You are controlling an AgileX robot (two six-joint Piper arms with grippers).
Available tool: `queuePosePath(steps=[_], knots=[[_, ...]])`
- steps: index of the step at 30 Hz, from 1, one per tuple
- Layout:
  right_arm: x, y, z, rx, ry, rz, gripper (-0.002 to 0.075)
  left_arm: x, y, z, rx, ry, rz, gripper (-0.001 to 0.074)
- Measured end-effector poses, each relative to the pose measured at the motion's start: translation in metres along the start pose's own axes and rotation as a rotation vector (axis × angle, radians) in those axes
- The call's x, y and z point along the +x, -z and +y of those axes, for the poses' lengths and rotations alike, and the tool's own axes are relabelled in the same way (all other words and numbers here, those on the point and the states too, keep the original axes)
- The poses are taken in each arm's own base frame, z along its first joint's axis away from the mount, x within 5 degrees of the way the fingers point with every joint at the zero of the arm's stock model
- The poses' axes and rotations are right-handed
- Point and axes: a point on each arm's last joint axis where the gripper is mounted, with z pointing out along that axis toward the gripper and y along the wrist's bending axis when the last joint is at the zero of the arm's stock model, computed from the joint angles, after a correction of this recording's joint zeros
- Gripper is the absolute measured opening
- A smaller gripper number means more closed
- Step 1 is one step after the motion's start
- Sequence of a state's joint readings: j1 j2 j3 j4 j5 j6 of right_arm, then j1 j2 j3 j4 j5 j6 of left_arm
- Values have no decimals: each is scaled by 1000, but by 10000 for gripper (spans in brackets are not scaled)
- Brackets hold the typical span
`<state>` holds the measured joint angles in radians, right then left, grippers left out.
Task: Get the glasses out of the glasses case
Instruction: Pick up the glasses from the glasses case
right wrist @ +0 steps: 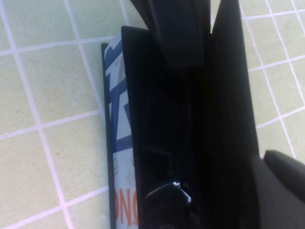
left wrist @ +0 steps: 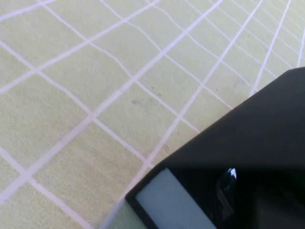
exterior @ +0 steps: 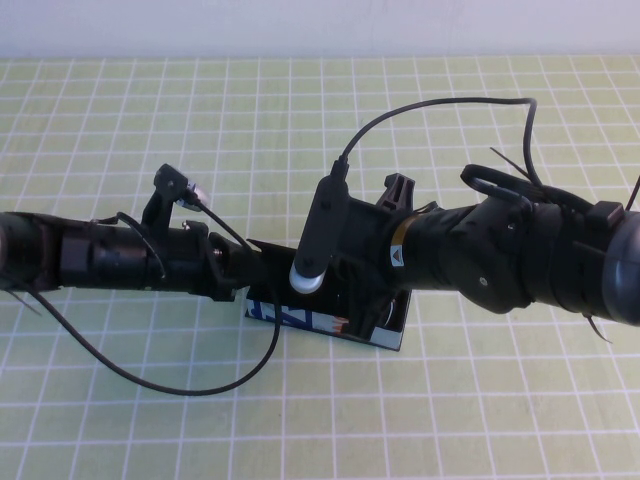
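Glasses case [exterior: 385, 330] sits open at centre of the green checked mat [exterior: 120, 110], white printed side facing 6 o'clock. Both arms meet over it. Left gripper [exterior: 262, 285] comes in from 9 o'clock at the case's left end, against the raised lid [left wrist: 257, 129]; can't tell if it's open or closed. Right gripper [exterior: 362, 305] comes from 3 o'clock, held above the case; grip can't be told either. Glasses [right wrist: 167, 198] lie inside the case, shiny black frame visible in the dark lining.
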<state>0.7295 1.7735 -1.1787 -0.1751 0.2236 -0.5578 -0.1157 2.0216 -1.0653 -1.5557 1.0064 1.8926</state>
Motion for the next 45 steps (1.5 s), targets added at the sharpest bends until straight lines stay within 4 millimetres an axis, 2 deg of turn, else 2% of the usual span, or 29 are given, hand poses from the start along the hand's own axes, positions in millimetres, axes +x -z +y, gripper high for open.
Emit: queuePosePath(steps=[12, 17, 19, 21, 24, 28, 32, 37, 40, 45], knots=[[0, 0, 0, -2, -12, -1, 1, 5, 3, 3, -20, -23, 56, -5], [-1, 3, 0, -3, -53, -6, 120, 5, 3, 2, -18, -10, 61, -5], [-5, 11, -1, -6, -85, -14, 173, 5, 3, 2, -19, -8, 60, -4], [-11, 24, -1, -19, -137, -26, 193, 5, 3, 2, -18, -9, 62, -4], [-19, 45, 4, -92, -279, -35, 167, 5, 4, 2, -17, -8, 62, -5], [-20, 56, 18, -248, -453, 28, 45, 5, 4, 2, -16, -7, 61, -4], [-12, 44, 28, -306, -552, 120, -3, 5, 4, 2, -14, -4, 62, -4], [0, 17, 28, -218, -630, 185, -15, 5, 4, 2, -10, -1, 63, -4], [6, 8, 19, -153, -680, 165, -16, 5, 4, 2, -9, -2, 64, -4], [12, 2, -9, -68, -757, 106, -16, 5, 4, 1, -7, 0, 64, -4]])
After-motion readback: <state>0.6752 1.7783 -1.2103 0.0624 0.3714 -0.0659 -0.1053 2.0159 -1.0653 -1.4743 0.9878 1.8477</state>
